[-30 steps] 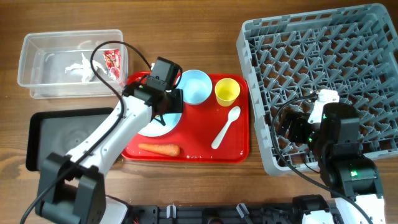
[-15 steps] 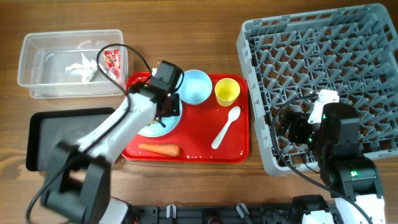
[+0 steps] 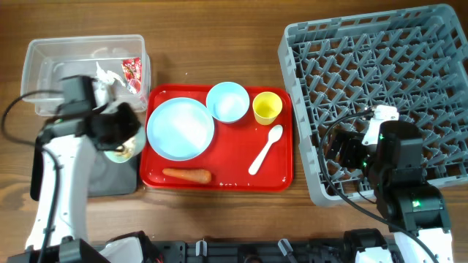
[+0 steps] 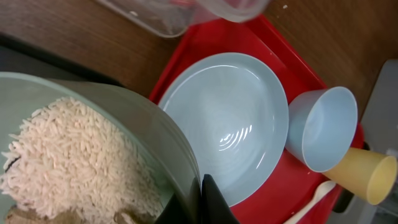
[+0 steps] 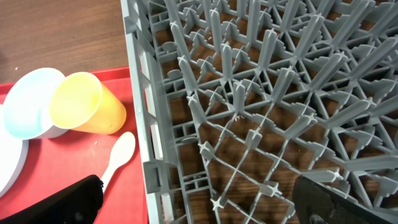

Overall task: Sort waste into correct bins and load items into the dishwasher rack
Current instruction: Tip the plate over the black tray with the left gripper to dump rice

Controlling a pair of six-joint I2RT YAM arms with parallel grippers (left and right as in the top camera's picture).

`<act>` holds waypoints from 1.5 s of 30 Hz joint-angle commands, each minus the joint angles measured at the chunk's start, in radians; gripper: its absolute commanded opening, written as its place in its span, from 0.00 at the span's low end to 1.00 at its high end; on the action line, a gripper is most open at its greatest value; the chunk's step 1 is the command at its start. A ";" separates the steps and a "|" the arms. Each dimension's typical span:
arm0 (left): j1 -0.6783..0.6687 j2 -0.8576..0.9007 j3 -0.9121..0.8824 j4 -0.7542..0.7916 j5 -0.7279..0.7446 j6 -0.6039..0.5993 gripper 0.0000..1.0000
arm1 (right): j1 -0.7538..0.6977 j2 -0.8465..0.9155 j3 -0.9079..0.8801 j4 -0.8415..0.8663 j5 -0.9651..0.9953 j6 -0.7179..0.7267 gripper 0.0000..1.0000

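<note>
The pale mint-green bowl [image 4: 146,134], heaped with beige food scraps [image 4: 68,155], hangs at the overhead frame's left over the black tray [image 3: 113,179]. My left gripper [image 4: 202,200] is pinching its rim. I judge I'm mid-dump, so tipping comes next. My right gripper [image 5: 199,205] is spread wide above the dishwasher rack [image 5: 249,93].

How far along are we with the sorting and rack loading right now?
Done: the crumpled napkin and red-and-white wrapper lie in the clear tub. In hand: the left pincer is shut on the mint-green bowl of food scraps, over the black tray. Left: the carrot, plate, blue bowl, yellow cup and spoon sit on the red tray; the dishwasher rack holds nothing, right pincer open above it.
</note>
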 commanded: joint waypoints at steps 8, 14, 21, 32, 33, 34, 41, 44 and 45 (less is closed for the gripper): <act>0.559 0.154 -0.213 0.144 0.982 0.415 0.04 | -0.003 0.001 0.019 0.000 -0.016 0.012 1.00; 0.587 0.244 -0.216 0.141 1.092 0.542 0.04 | -0.003 0.001 0.019 0.000 -0.015 0.012 1.00; 0.587 0.244 -0.216 0.136 1.091 0.544 0.04 | -0.003 0.001 0.019 0.000 -0.016 0.012 1.00; 0.587 0.244 -0.216 0.132 1.092 0.544 0.04 | -0.003 0.001 0.019 -0.001 -0.016 0.012 1.00; 0.587 0.244 -0.216 0.133 1.092 0.544 0.04 | -0.003 0.001 0.019 -0.001 -0.016 0.012 1.00; 0.587 0.244 -0.216 0.133 1.092 0.544 0.04 | -0.003 0.001 0.019 -0.001 -0.016 0.012 1.00; 0.587 0.244 -0.216 0.133 1.091 0.544 0.04 | -0.003 0.001 0.019 -0.001 -0.016 0.012 1.00; 0.587 0.244 -0.216 0.134 1.089 0.544 0.04 | -0.003 0.001 0.019 -0.002 -0.016 0.012 1.00; 0.587 0.244 -0.216 0.138 1.074 0.543 0.04 | -0.003 0.001 0.019 -0.002 -0.019 0.012 1.00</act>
